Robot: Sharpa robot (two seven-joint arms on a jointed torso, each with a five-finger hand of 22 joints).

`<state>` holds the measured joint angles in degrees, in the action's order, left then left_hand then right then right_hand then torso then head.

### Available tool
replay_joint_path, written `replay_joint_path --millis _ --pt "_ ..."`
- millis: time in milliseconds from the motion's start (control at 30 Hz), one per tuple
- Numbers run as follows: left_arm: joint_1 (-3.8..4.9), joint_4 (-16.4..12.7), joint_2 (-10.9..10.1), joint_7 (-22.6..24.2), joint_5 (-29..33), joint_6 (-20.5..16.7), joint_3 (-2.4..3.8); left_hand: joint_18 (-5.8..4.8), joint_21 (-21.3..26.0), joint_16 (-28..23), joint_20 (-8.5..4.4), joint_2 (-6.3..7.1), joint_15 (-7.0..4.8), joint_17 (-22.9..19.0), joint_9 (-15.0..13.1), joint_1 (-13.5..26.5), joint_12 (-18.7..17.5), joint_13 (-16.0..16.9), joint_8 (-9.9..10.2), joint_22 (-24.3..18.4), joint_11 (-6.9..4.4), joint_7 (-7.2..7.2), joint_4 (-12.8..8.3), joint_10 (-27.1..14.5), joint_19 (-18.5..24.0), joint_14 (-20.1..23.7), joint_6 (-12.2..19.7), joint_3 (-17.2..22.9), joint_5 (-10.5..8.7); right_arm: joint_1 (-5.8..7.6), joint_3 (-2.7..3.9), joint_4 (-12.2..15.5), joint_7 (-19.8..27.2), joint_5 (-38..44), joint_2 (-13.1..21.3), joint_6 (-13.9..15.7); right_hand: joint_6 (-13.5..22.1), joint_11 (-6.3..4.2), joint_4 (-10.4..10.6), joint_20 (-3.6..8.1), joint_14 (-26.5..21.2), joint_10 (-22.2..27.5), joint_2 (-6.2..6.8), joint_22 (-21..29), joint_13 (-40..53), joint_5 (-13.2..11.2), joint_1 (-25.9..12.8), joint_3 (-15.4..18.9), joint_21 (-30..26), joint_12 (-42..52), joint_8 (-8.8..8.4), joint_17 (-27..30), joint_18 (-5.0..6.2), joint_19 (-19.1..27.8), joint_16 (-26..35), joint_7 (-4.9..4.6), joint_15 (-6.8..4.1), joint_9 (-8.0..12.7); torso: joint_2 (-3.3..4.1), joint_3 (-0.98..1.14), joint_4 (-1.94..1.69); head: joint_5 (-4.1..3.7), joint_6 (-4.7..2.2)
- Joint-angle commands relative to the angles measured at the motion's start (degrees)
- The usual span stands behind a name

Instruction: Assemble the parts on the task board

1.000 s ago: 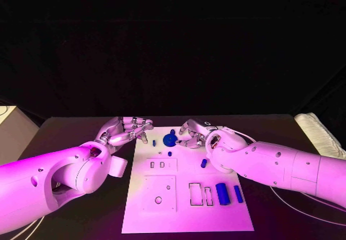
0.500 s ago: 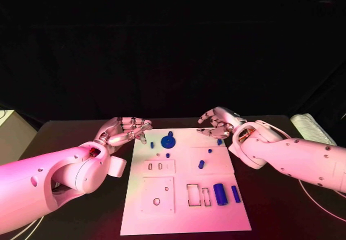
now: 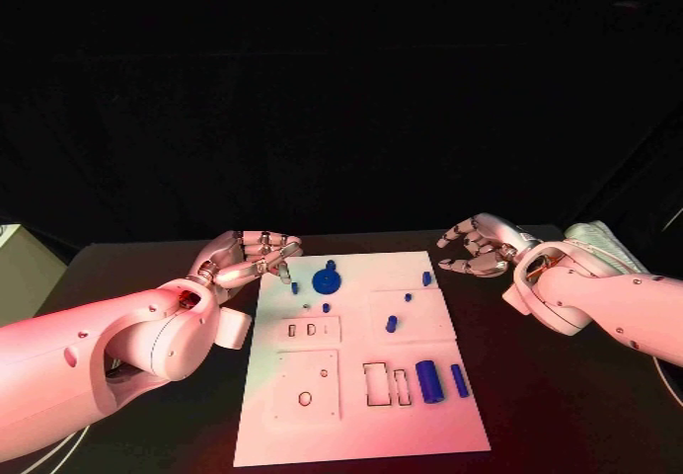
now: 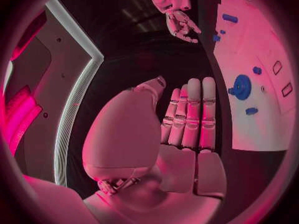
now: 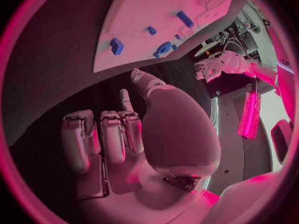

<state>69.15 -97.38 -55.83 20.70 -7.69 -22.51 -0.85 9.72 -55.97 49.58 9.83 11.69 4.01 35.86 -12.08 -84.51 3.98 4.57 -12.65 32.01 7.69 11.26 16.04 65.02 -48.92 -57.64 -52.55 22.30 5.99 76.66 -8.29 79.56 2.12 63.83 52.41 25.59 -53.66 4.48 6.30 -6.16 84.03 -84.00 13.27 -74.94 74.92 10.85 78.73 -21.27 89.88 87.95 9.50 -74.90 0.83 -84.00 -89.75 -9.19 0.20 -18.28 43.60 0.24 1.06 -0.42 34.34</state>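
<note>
The white task board [image 3: 356, 425] lies in the middle of the table. A round blue part [image 3: 326, 280] sits near its far left corner, with several small blue pieces around it, such as one [image 3: 392, 323] mid-board. Two blue cylinders [image 3: 430, 380] lie at the near right beside rectangular cut-outs. My left hand [image 3: 250, 257] hovers at the board's far left corner, fingers apart, holding nothing. My right hand [image 3: 482, 247] is off the board's far right corner, fingers loosely bent and empty. The left wrist view shows the left hand [image 4: 181, 124], the round part [image 4: 241, 87] and the right hand [image 4: 177, 15].
A pale bundle [image 3: 615, 242] lies at the table's right edge. A pale box [image 3: 22, 272] stands beyond the left edge. Bare black table [image 3: 569, 395] lies on both sides of the board. The right wrist view shows the board [image 5: 162, 10] and the left hand [image 5: 215, 67].
My right hand has left the round blue part and drawn away to the right, off the board. The part stays where it was. The left hand has hardly moved.
</note>
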Motion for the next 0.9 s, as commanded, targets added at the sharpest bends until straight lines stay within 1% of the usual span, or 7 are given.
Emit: replay_joint_path --millis 33,200,367,400,467,600,900 --pt "0.01 0.0 0.3 0.4 0.1 1.3 0.03 0.73 -0.2 0.3 0.02 -0.06 0.07 -0.1 -0.1 0.3 0.2 0.1 -0.2 0.1 0.16 0.16 0.0 -0.2 0.6 0.4 0.3 0.3 -0.37 -0.4 -0.05 -1.0 2.0 1.8 -0.2 -3.2 0.3 0.19 -0.4 -0.28 6.0 -3.8 0.26 -15.1 12.9 -0.1 0.7 0.2 0.1 -0.3 -0.38 -15.1 -0.83 -6.0 -0.2 -0.27 0.3 0.1 0.03 -0.06 -0.05 -0.11 0.09" --pt "0.0 0.1 0.4 0.4 0.1 1.4 0.02 0.73 -0.2 0.3 0.02 -0.06 0.07 -0.1 -0.1 0.3 0.2 0.1 -0.2 0.1 0.16 0.16 0.0 -0.2 0.6 0.4 0.3 0.3 -0.37 -1.07 -0.1 -2.5 1.8 2.7 -1.2 -3.2 0.8 0.31 -0.5 -0.35 6.0 -3.7 0.43 -15.1 12.8 -0.1 0.7 0.3 0.1 -0.4 -0.71 -15.1 -0.83 -6.0 -0.2 -0.4 0.41 0.3 0.14 -0.04 -0.26 -0.19 0.24" --pt "-0.01 0.2 0.4 0.4 0.1 1.5 0.02 0.73 -0.2 0.3 0.02 -0.06 0.07 -0.1 -0.1 0.3 0.2 0.1 -0.2 0.1 0.16 0.16 0.0 -0.2 0.6 0.4 0.3 0.3 -0.37 -1.93 -0.14 -4.1 1.4 3.1 -2.6 -3.5 0.9 0.34 -0.5 -0.37 6.0 -3.6 0.45 -15.1 12.8 -0.1 0.7 0.3 0.1 -0.4 -0.8 -15.1 -0.83 -6.0 -0.2 -0.44 0.44 0.3 0.09 -0.22 -0.3 -0.12 0.54" --pt "-0.01 0.2 0.4 0.4 0.1 1.5 0.02 0.73 -0.2 0.3 0.02 -0.06 0.07 -0.1 -0.1 0.3 0.2 0.1 -0.2 0.1 0.16 0.16 0.0 -0.2 0.6 0.4 0.3 0.3 -0.37 -2.1 -0.14 -4.4 1.4 3.2 -2.8 -3.6 0.9 0.34 -0.5 -0.37 6.0 -3.6 0.45 -15.1 12.8 -0.1 0.7 0.3 0.1 -0.4 -0.8 -15.1 -0.83 -6.0 -0.2 -0.44 0.44 0.3 0.14 -0.21 -0.36 -0.14 0.58" --pt "-0.01 0.2 0.4 0.4 0.1 1.5 0.02 0.73 -0.2 0.3 0.02 -0.06 0.07 -0.1 -0.1 0.3 0.2 0.1 -0.2 0.1 0.16 0.16 0.0 -0.2 0.6 0.4 0.3 0.3 -0.37 -2.56 -0.15 -5.1 1.2 3.4 -3.5 -3.8 1.0 0.37 -0.5 -0.39 6.0 -3.6 0.47 -15.1 12.7 -0.1 0.7 0.4 0.1 -0.4 -0.87 -15.1 -0.83 -6.0 -0.2 -0.47 0.46 0.4 0.11 -0.25 -0.27 -0.04 0.7" --pt "-0.01 0.2 0.3 0.4 0.1 1.5 0.02 0.73 -0.2 0.3 0.02 -0.06 0.07 -0.1 -0.1 0.3 0.2 0.1 -0.2 0.1 0.16 0.16 0.0 -0.2 0.6 0.4 0.3 0.3 -0.37 -3.04 -0.16 -5.9 1.0 3.6 -4.4 -4.0 1.0 0.37 -0.5 -0.39 6.0 -3.6 0.47 -15.1 12.7 -0.1 0.7 0.4 0.1 -0.4 -0.87 -15.1 -0.83 -6.0 -0.2 -0.47 0.46 0.4 0.13 -0.19 -0.27 0.03 0.87" --pt "-0.01 0.2 0.2 0.4 0.1 1.5 0.02 0.73 -0.2 0.3 0.02 -0.06 0.07 -0.1 -0.1 0.3 0.2 0.1 -0.2 0.1 0.16 0.16 0.0 -0.2 0.6 0.4 0.3 0.3 -0.37 -3.44 -0.17 -6.8 0.6 4.3 -5.4 -4.3 1.1 0.4 -0.5 -0.41 6.0 -3.7 0.38 -15.1 12.8 -0.1 0.7 0.3 0.1 -0.3 -0.91 -15.1 -0.83 -6.0 -0.2 -0.49 0.48 0.4 0.07 -0.25 -0.24 0.12 1.17"
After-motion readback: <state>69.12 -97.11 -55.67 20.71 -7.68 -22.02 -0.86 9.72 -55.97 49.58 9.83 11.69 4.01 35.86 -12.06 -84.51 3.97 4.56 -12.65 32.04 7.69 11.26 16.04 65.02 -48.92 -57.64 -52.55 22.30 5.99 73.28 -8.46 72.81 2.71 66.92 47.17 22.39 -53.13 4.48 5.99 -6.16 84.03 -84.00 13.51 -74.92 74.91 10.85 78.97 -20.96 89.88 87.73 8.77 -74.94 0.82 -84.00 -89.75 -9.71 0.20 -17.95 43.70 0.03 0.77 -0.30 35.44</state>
